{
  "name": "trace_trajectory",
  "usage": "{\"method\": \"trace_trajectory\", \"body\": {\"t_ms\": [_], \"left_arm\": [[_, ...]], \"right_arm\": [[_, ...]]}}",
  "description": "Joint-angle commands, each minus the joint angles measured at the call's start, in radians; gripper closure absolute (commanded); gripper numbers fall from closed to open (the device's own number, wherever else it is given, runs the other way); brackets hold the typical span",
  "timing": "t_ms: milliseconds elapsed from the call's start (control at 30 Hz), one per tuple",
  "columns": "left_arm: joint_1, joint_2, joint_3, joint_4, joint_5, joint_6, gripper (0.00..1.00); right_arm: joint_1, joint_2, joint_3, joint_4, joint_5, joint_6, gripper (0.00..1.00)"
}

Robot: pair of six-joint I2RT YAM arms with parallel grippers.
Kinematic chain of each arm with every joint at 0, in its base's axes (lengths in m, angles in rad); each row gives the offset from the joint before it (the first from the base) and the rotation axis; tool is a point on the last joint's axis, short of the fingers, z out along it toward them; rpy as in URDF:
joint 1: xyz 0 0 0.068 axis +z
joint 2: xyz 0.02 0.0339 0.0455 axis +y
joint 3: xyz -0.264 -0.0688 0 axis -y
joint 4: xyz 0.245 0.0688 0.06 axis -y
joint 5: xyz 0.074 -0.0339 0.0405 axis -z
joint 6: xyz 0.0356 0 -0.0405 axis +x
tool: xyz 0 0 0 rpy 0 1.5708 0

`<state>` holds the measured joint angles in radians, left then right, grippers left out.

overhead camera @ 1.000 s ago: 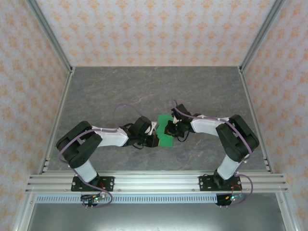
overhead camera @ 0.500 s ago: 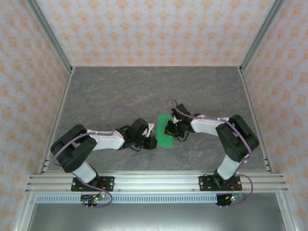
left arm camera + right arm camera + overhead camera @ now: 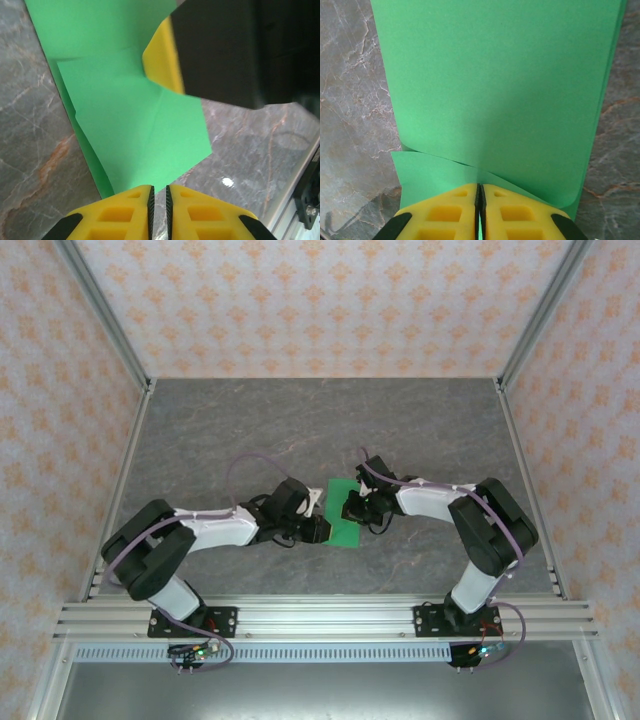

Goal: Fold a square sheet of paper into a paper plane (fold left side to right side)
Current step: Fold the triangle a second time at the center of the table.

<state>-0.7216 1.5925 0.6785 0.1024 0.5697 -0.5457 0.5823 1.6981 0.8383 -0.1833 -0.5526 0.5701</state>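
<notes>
White-black arms (image 3: pixel 215 526), purple cables (image 3: pixel 255 458), yellow jaws.

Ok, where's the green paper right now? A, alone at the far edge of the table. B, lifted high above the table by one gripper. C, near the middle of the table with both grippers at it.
C: the paper lies near the middle of the table, with the left gripper and the right gripper meeting at it.
</notes>
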Motion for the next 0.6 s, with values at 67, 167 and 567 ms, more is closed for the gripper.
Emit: {"method": "trace_trajectory", "body": {"t_ms": [67,167,567], "left_arm": [[0.005,0.063,0.02,0.032,0.032,0.006,0.84],[0.006,0.081,0.011,0.039,0.029,0.003,0.84],[0.005,0.05,-0.034,0.017,0.011,0.003,0.86]], "right_arm": [[0.003,0.046,-0.015,-0.109,0.071,-0.022,0.87],[0.002,0.047,-0.013,-0.11,0.071,-0.023,0.87],[0.002,0.045,-0.008,-0.121,0.076,-0.026,0.87]]}}
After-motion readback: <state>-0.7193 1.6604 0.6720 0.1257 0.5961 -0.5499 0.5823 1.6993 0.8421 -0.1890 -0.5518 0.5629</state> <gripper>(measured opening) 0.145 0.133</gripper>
